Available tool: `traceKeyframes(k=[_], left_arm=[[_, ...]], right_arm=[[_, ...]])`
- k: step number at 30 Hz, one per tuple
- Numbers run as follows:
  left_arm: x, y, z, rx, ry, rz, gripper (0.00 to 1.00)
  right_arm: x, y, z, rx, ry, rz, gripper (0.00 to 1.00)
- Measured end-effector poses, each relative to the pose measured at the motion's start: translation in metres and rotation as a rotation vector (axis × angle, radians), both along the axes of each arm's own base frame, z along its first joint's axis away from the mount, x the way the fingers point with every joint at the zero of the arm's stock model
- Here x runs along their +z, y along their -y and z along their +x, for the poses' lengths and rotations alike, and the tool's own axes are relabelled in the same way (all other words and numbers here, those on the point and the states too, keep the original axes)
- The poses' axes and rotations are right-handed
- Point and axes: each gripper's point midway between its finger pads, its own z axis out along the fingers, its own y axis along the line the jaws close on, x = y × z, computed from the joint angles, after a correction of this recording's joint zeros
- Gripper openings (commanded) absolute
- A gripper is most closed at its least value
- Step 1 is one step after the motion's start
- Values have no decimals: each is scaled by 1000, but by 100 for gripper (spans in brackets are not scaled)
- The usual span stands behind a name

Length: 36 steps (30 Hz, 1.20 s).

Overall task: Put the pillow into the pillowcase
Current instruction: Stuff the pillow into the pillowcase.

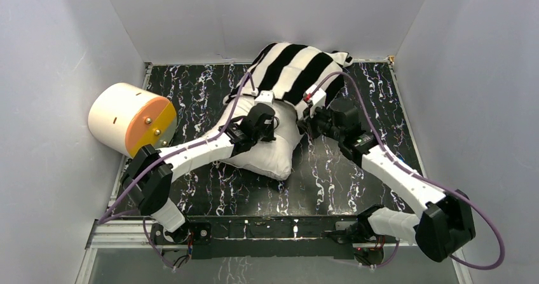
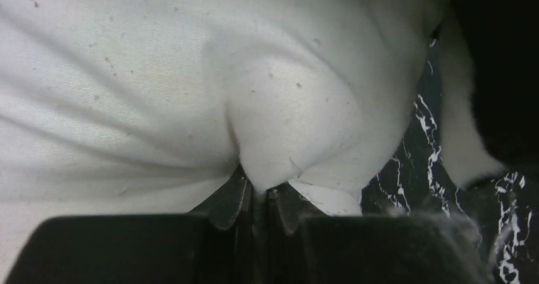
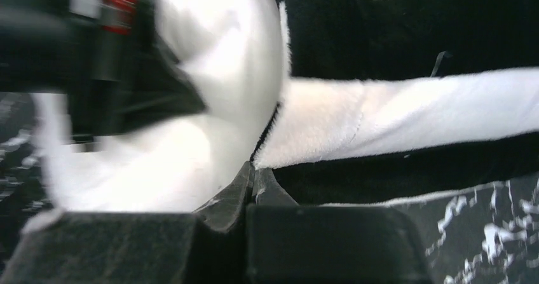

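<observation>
Left gripper [image 2: 257,198]: fingers [image 2: 229,201] together, clamped on a pinch of the pillow [image 2: 127,106]. White fabric bulges out just past the tips, with creases running into the pinch.

Right gripper [image 3: 252,179]: fingers [image 3: 232,192] together, tips right at the open hem of the pillowcase [image 3: 413,112]. The hem edge runs down into the gap, so it reads as a grip on the hem. The pillow's white bulge sits directly left of that edge and touches it.

From above, both grippers sit side by side at the mouth of the pillowcase [image 1: 299,65], left gripper [image 1: 264,101] on top of the pillow [image 1: 267,157] and right gripper [image 1: 310,103] at the right side of the opening.

The pillow is mid-table. Its far part is inside the striped pillowcase, and its near part sticks out bare toward the arm bases, resting on the marbled tabletop [image 1: 356,169].

The pillowcase lies at the far centre, with its far end up against the back wall [image 1: 254,11].

Both arms reach in from the near edge and converge on the pillow.

A cream cylinder with an orange face [image 1: 130,119] is at the left against the side wall, well apart from the pillow.
</observation>
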Motion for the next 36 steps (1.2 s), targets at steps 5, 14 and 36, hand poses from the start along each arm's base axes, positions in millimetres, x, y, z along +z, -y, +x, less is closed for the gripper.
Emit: traceKeyframes(k=[5, 14, 36], left_arm=[[3, -9, 19, 87, -5, -68, 0], [-10, 5, 26, 134, -48, -159, 0], [103, -113, 23, 266, 46, -324, 68]], right_arm=[[62, -22, -20, 141, 28, 129, 0], [-52, -30, -62, 144, -265, 201, 0], [82, -17, -17, -116, -106, 227, 47]])
